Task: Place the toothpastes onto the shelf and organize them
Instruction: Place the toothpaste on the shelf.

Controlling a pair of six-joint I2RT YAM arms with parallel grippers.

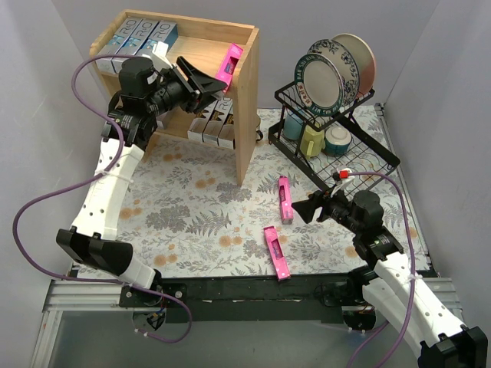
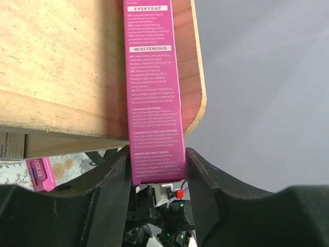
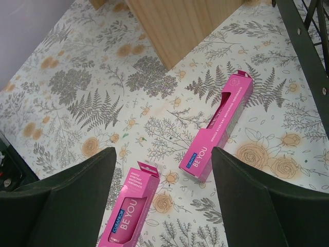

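The table wears a cloth [image 1: 192,199] printed with ferns and flowers, and grey walls close it in. At the left stands the wooden shelf [image 1: 247,115], with silver-and-teal toothpaste cartons [image 1: 142,34] lying side by side on the left of its top tier and more cartons [image 1: 211,126] standing on the lower tier. The left gripper [image 1: 217,83] reaches over the top tier, its jaws narrow and holding a pink toothpaste carton [image 2: 154,92] by the lower end. This carton is tilted, and its far part lies against the right rim of the shelf.

Here is the main danger, in my judgement: if the fingers let go while the carton leans on the rim (and not flat on the board), it may slide over the edge and drop to the table.

Further right, two pink cartons [image 1: 285,199] [image 1: 276,251] lie flat on the cloth. The right gripper [image 1: 301,211] hovers just beside them, jaws wide and holding nothing. A flat carton may be pushed away instead of pinched. The black dish rack [image 1: 337,146] is near, so this arm could strike it.
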